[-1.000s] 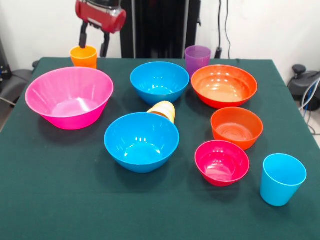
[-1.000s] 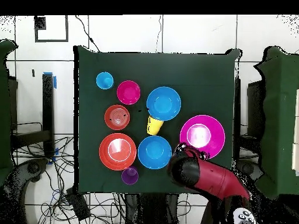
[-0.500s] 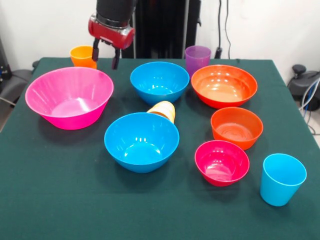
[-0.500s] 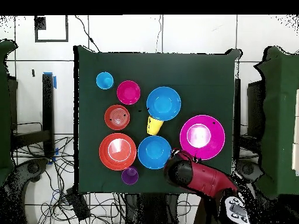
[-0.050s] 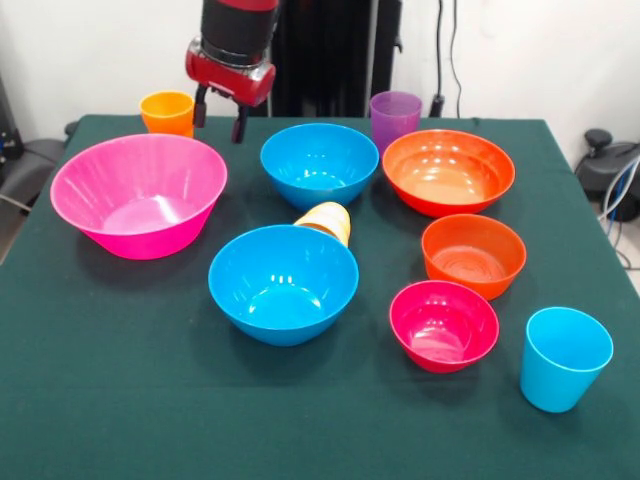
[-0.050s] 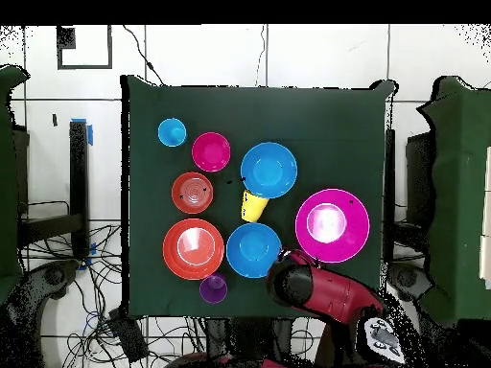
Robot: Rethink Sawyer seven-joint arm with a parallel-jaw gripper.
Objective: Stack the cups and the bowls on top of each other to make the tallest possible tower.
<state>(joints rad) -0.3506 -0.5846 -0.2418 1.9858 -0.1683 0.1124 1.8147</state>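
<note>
My pincer point(image 5: 221, 115) empty with fingers apart above the worktop point(image 5: 120, 380), yellow cup point(image 5: 326, 221) partly hidden behind blue bowl point(image 5: 283, 283), orange cup point(image 5: 167, 112) partly hidden behind pink bowl.

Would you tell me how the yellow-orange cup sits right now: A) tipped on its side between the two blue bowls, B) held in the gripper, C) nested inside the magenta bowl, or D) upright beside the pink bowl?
A: the yellow-orange cup lies tipped between the two blue bowls.
</note>
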